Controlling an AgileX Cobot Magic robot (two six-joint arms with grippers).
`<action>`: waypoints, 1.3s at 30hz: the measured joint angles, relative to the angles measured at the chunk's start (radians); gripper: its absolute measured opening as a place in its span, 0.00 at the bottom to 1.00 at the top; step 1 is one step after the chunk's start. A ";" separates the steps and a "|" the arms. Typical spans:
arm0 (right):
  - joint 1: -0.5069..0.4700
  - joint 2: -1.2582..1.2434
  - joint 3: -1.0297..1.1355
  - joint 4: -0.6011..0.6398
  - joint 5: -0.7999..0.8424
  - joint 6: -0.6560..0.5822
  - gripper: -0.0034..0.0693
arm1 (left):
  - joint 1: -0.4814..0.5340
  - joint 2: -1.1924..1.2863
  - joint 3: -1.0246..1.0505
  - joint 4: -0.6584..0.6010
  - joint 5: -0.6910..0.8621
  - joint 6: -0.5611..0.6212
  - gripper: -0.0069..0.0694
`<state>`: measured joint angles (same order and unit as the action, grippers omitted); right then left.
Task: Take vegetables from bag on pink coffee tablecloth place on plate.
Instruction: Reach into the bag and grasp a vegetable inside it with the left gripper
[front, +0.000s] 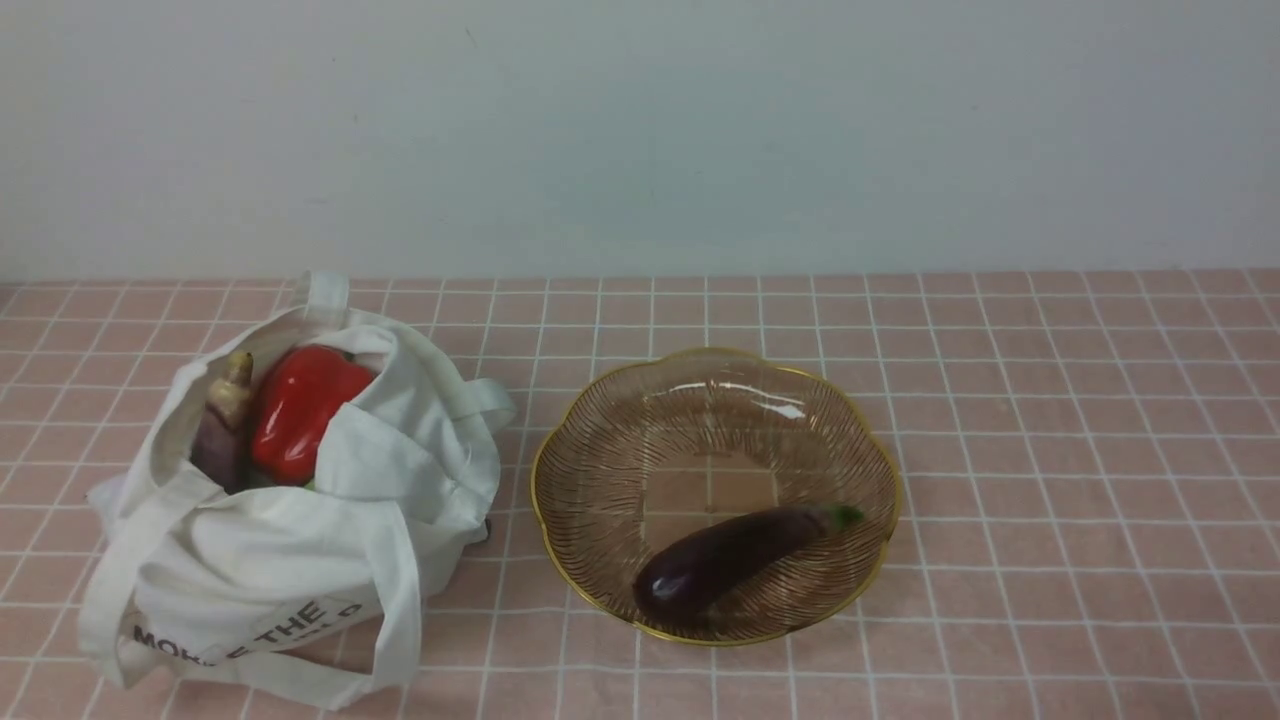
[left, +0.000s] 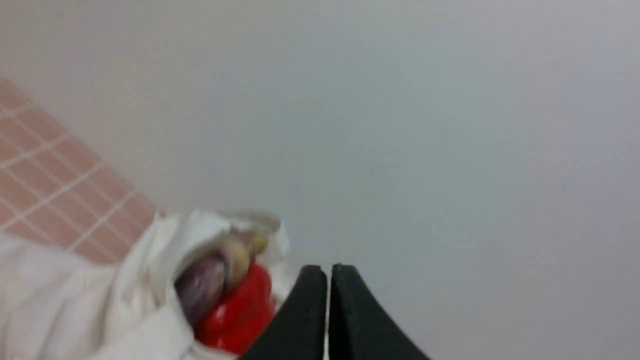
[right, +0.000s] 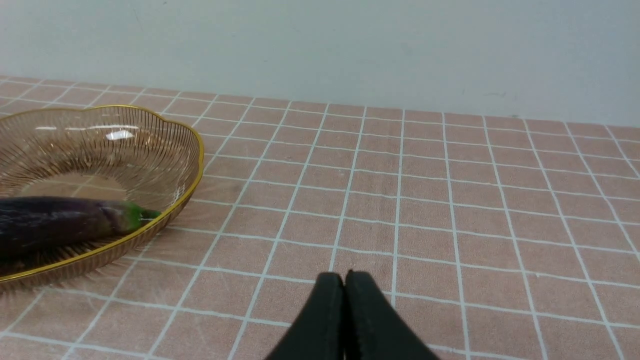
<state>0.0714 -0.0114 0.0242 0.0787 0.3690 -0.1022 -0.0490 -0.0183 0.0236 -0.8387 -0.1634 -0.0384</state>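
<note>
the pink gridded tablecloth (front: 1050, 560) comes nearest the camera, running in under everything else. on it, to the robot's left, sits the white canvas bag (front: 270, 550), slumped and open-mouthed, one handle (front: 400, 600) looped down onto the cloth. the amber glass plate (front: 710, 485) stands apart from it, nearer the middle. the job looks partly done, to judge by what the plate holds: one dark purple eggplant with a green stem (front: 730, 555) lies across the near part of it, and nothing else is on the glass. what is left is in the bag: a glossy red pepper (front: 300, 410) shows in its mouth, and beside it a second eggplant with a tan cap (front: 222, 445) leans with its stem end up. a sliver of green (front: 310, 485) under the pepper may be one more vegetable, though too little shows to be sure. both of these larger ones look within reach from above, so the next move probably calls for the left arm. the left gripper (left: 328, 270) points past the bag toward the wall, clear of the vegetables, its fingers together on nothing. the right gripper (right: 341, 276) hangs over the cloth to the right of the plate, fingers also together, gripping nothing.
</note>
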 joint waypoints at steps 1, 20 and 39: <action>0.000 0.000 0.000 0.000 0.000 0.000 0.03 | 0.000 0.000 -0.012 -0.010 -0.031 0.003 0.08; 0.000 0.000 0.000 0.000 0.000 0.000 0.03 | 0.000 0.958 -0.844 0.419 0.804 0.385 0.08; 0.000 0.000 0.000 0.000 0.000 0.000 0.03 | 0.000 1.515 -1.187 0.816 0.956 0.216 0.20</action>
<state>0.0714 -0.0114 0.0242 0.0787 0.3690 -0.1022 -0.0490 1.4967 -1.1635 -0.0223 0.7922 0.1773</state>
